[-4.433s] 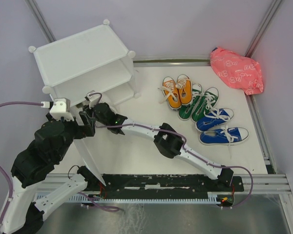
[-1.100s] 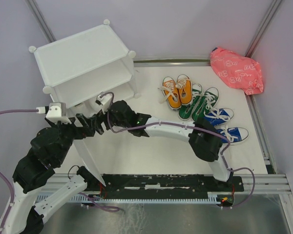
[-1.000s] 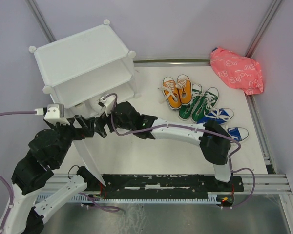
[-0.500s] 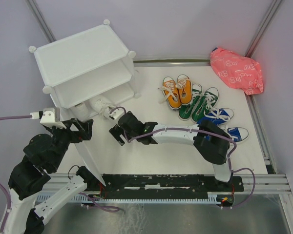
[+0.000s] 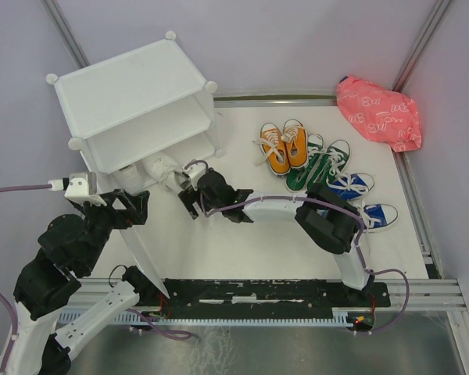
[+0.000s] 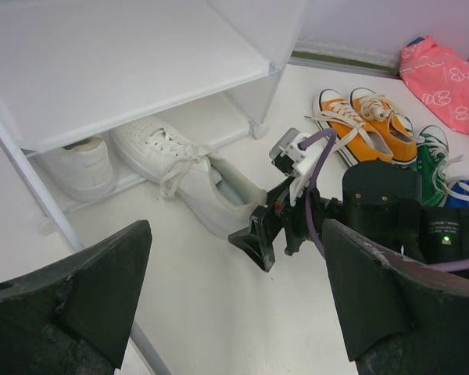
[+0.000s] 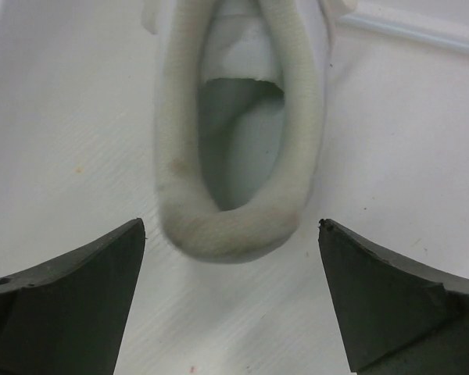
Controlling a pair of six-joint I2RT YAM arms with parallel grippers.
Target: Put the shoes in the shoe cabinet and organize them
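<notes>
Two white sneakers lie at the bottom level of the shoe cabinet (image 5: 133, 94): the inner sneaker (image 6: 78, 160) is tucked well inside, and the outer sneaker (image 6: 199, 187) has its toe at the opening and its heel (image 6: 242, 195) out in front. Your right gripper (image 7: 231, 226) stands spread wide just behind that heel, touching nothing. Your left gripper (image 5: 130, 207) hangs open and empty before the cabinet. I judge the sneaker light, with soft, yielding canvas and a stiffer sole. Take it across the heel, clear of the loose laces (image 6: 176, 160). The orange pair (image 5: 285, 148), green pair (image 5: 320, 166) and blue pair (image 5: 352, 203) wait right of the cabinet.
</notes>
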